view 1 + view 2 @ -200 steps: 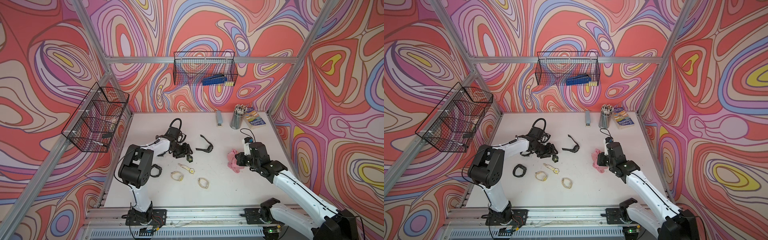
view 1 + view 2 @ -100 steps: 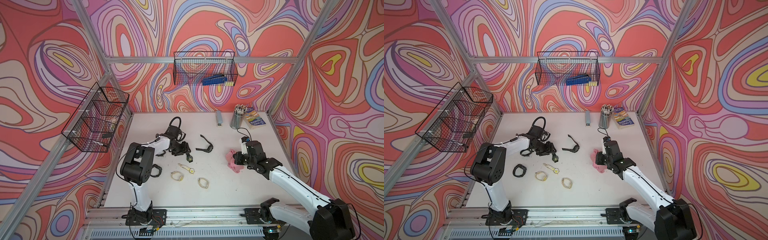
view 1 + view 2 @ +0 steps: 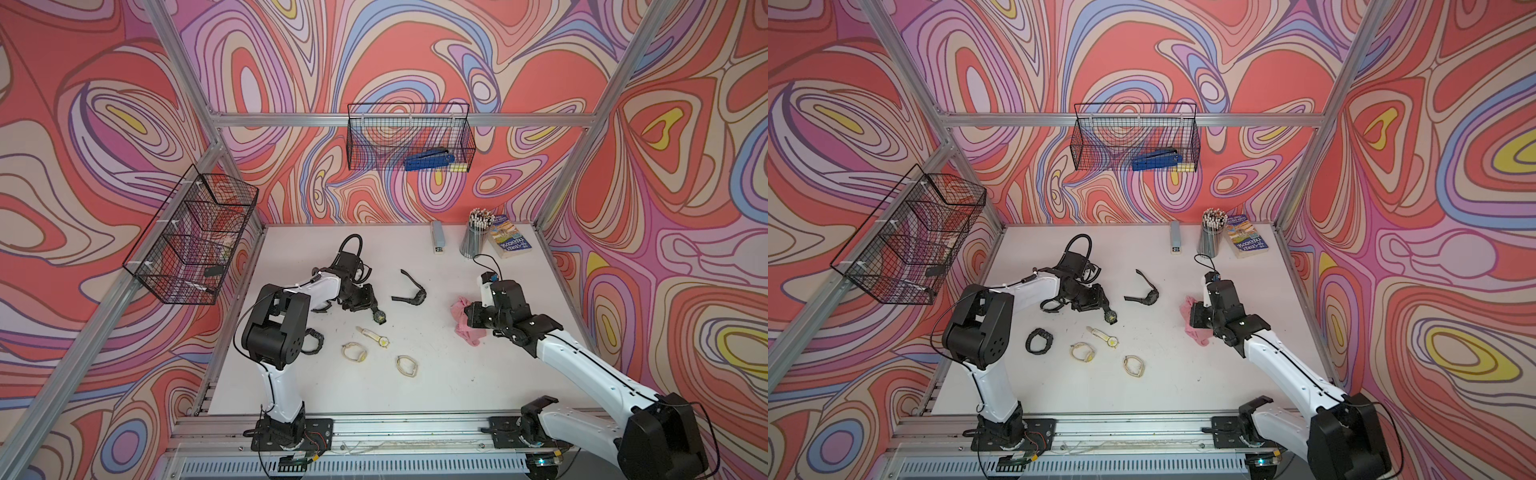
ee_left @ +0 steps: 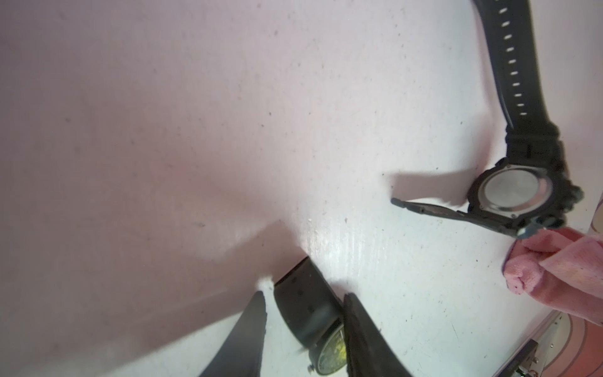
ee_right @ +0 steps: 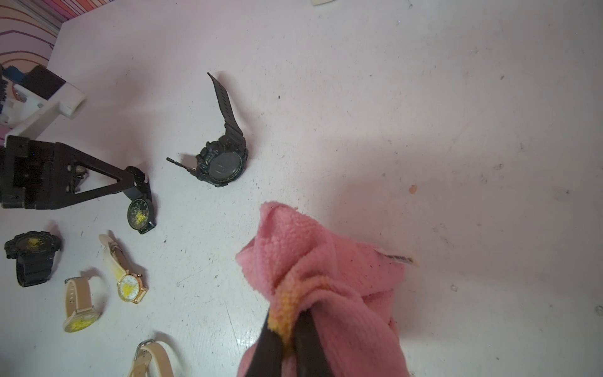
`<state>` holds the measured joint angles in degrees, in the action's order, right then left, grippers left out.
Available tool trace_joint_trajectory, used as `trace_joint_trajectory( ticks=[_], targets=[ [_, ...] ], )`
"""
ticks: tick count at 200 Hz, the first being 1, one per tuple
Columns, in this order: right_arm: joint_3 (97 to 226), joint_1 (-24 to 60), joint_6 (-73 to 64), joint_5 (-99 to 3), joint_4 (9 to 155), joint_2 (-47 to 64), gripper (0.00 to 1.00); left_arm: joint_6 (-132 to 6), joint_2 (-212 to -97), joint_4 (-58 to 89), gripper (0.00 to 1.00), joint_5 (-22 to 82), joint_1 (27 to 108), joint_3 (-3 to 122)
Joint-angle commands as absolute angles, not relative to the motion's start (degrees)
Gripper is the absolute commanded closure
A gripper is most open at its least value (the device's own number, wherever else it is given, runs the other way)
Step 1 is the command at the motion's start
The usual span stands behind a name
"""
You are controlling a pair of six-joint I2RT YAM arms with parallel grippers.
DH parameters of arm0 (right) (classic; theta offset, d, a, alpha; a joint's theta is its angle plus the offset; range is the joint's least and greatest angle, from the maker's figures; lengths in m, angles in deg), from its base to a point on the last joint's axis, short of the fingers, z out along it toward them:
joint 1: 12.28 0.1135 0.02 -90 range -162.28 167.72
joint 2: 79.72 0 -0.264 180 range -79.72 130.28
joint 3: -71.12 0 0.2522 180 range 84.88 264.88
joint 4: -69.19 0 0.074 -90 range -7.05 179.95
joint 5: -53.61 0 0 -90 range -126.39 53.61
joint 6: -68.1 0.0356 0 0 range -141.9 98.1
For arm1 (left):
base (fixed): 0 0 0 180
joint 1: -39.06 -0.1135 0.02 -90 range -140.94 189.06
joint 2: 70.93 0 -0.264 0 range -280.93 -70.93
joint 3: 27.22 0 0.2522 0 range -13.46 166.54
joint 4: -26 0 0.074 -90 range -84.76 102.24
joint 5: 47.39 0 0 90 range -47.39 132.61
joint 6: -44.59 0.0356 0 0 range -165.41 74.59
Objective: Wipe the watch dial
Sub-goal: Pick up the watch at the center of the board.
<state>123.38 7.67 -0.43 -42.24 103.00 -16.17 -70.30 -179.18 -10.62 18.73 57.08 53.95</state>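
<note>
My left tool (image 4: 305, 295) straddles the strap of the stained watch (image 5: 138, 213).
I see its jaws narrow, one side not yet touching; the right tool (image 5: 287, 318) grips the pink cloth (image 5: 326, 261), well apart.

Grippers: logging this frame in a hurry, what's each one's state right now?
Left gripper: jaws open, straddling the strap of the black watch, not clamped.
Right gripper: jaws shut on the pink cloth.
</note>
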Motion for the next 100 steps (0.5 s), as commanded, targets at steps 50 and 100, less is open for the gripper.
trace_joint_trajectory(
  ticks=[50, 100],
  targets=[
    [124.1, 7.5, -0.3, -43.7, 99.8, -15.8, 1.0, -87.1, -178.0, -18.4, 0.44, 27.5, 59.5, 56.9],
    [122.8, 7.5, -0.1, -44.0, 99.6, -16.9, 1.0, -85.4, -177.3, -22.0, 0.42, 31.6, 60.5, 60.5]
  ],
)
